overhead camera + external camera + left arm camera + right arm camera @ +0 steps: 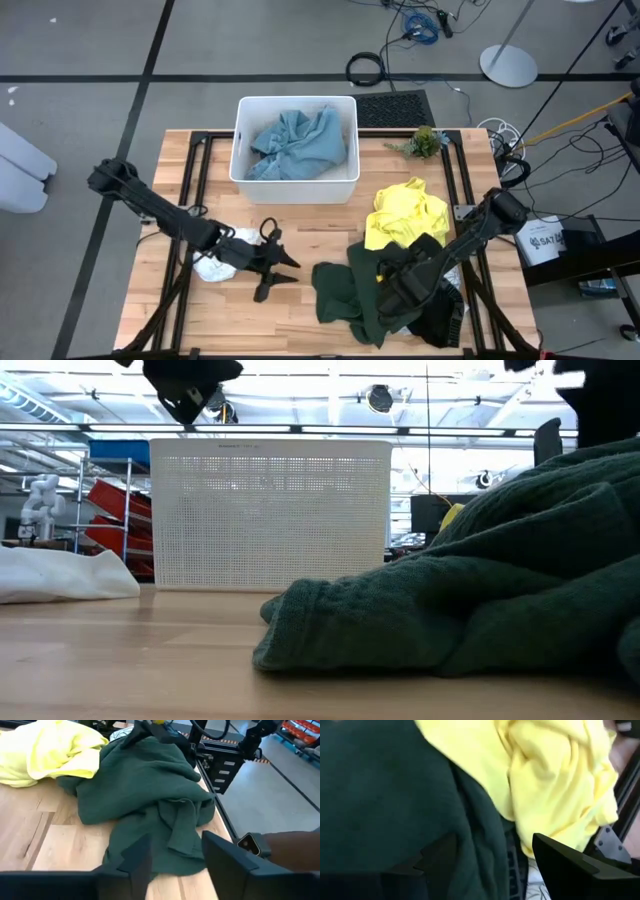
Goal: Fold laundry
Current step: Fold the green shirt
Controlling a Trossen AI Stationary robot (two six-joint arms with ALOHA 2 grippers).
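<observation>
The left gripper sat at lower centre of the high view, fingers spread and empty, over bare table just right of the small white cloth. The right gripper lay at lower right on the dark green garment, with the yellow garment just above it. The light blue garment filled the white tub at upper centre.

In the low view, the dark green garment filled the right half, the white tub stood at centre, and the white cloth lay at left.

In the left wrist view, the left gripper stood open at the bottom, facing the dark green garment; the yellow garment occupied the upper left.

In the right wrist view, the right gripper stood open against the dark green garment, the yellow garment at upper right.
</observation>
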